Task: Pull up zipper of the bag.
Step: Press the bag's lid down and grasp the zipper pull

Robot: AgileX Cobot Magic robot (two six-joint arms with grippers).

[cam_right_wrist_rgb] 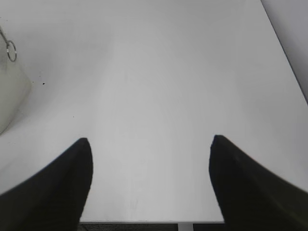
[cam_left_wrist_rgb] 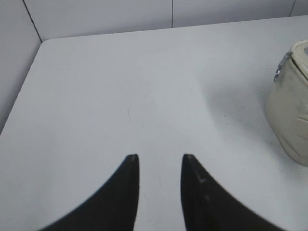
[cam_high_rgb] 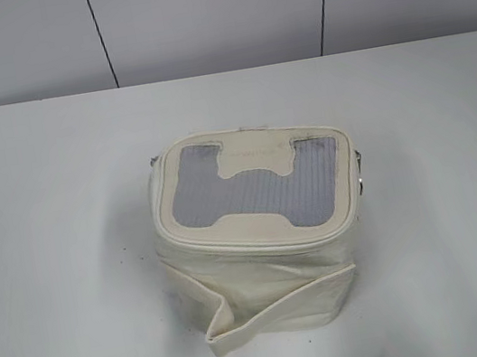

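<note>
Boxy cream leatherette bag (cam_high_rgb: 261,230), grey mesh lid, seemingly zipped, both grippers' jaws released

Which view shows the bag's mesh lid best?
The exterior view: the bag sits whole, its mesh lid facing the camera. The left wrist view catches only one side wall; the right wrist view shows a sliver with a ring-shaped pull.

No text, label, brand, number or sign can be read in any view. The bag (cam_high_rgb: 261,230) carries a faint embossed mark on the cream patch of its lid, near the far edge, but it is too small and blurred to make out any letters
</note>
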